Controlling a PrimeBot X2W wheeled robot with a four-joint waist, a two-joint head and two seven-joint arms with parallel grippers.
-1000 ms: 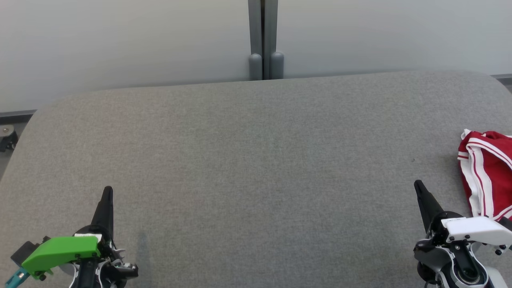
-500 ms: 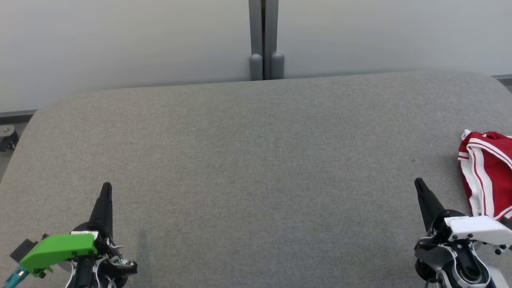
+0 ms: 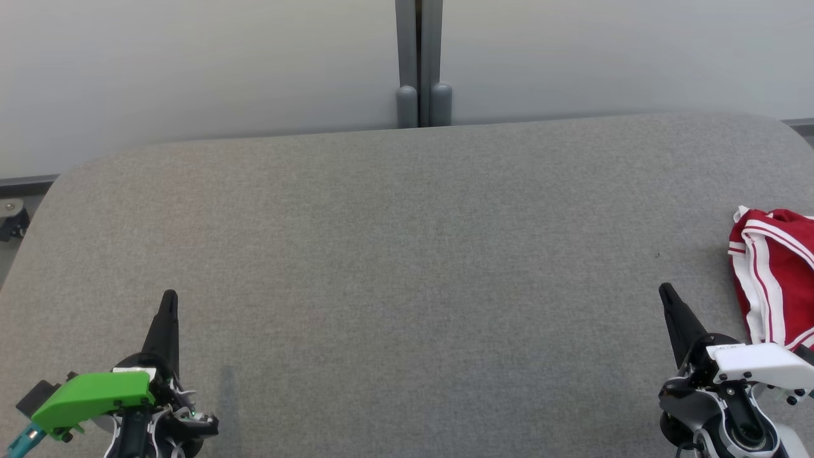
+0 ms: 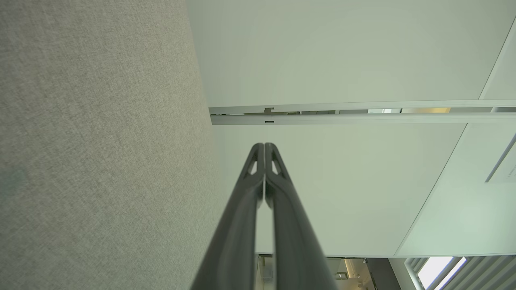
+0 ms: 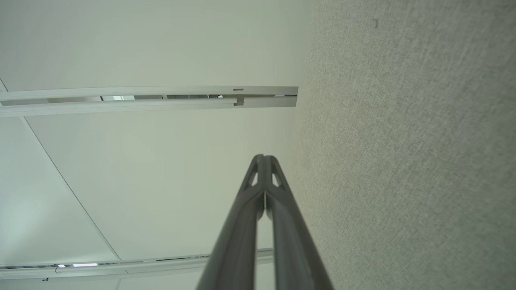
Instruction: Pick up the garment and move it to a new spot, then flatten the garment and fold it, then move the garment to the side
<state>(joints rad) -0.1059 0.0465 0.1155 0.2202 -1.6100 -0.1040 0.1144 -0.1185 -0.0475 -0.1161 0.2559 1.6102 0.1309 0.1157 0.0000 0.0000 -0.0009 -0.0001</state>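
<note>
The garment (image 3: pixel 777 280), red with white stripes, lies bunched at the far right of the grey surface (image 3: pixel 407 254), cut off by the head view's edge, near the right gripper (image 3: pixel 664 291). Its full extent is hidden, so a pinch may catch only one loose layer, or drag it off the side. The right gripper and the left gripper (image 3: pixel 169 297) are both clenched and empty. The head view places the garment; the wrist views confirm the fingertips meet with nothing between.

Bright, even, soft light; sharp focus, faint shadows.
</note>
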